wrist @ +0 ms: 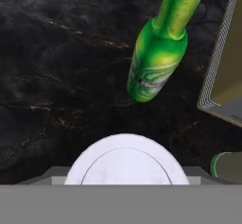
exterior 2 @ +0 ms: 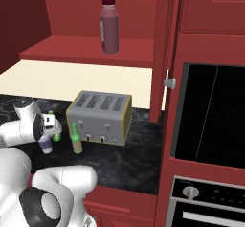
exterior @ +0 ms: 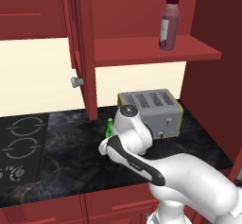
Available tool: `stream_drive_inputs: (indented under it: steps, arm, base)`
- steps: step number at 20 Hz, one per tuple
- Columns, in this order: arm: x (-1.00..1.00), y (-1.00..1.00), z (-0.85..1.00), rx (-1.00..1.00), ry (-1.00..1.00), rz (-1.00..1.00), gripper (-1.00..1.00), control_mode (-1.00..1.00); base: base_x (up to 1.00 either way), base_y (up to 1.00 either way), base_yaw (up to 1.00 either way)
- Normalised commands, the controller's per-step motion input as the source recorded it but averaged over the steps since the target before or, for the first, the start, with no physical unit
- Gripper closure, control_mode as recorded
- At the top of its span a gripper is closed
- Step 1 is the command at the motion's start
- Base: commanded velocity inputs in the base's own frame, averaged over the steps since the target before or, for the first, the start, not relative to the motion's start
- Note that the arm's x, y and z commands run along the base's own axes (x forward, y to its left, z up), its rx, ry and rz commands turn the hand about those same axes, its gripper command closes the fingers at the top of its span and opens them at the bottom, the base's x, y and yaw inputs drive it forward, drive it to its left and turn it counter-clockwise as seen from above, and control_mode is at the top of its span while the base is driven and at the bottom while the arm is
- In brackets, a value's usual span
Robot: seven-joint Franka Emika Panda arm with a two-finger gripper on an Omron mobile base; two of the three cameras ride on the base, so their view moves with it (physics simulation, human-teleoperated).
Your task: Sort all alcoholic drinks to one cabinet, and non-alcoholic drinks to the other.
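gripper (exterior 2: 46,136): over white cup (wrist: 124,159), grip unclear | green bottle (wrist: 158,57): label unreadable

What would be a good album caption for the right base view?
Maroon juice bottle shelved in the open cabinet; gripper hovers over the white cup beside two green bottles.

The surface (exterior: 71,171) looks like polished black stone, smooth, with thin pale and rusty veins. The bright green bottle (wrist: 158,57) is glossy glass with a sheen along its neck and a printed label. The olive bottle (exterior 2: 76,140) looks like duller glass. The white cup (wrist: 125,164) has a smooth matt lid. The toaster (exterior 2: 100,118) has brushed grey metal sides with a brassy trim. The juice bottle (exterior 2: 109,27) looks like smooth plastic with a paper label. The cabinets (exterior: 142,10) are matt red-brown wood.
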Motion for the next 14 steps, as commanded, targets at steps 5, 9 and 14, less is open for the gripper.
stream_drive_inputs:
  steps: [5,9,14]
  arm:
    - [-0.19,-0.23,0.67,0.0,0.02,-0.02,1.0,-1.0]
    - [-0.17,-0.22,0.71,0.0,0.01,-0.03,1.0,-1.0]
    - [-0.13,-0.24,0.63,0.0,-0.02,-0.05,1.0,-1.0]
  base:
    - [0.0,0.0,0.0]
    - [0.0,0.0,0.0]
    - [0.0,0.0,0.0]
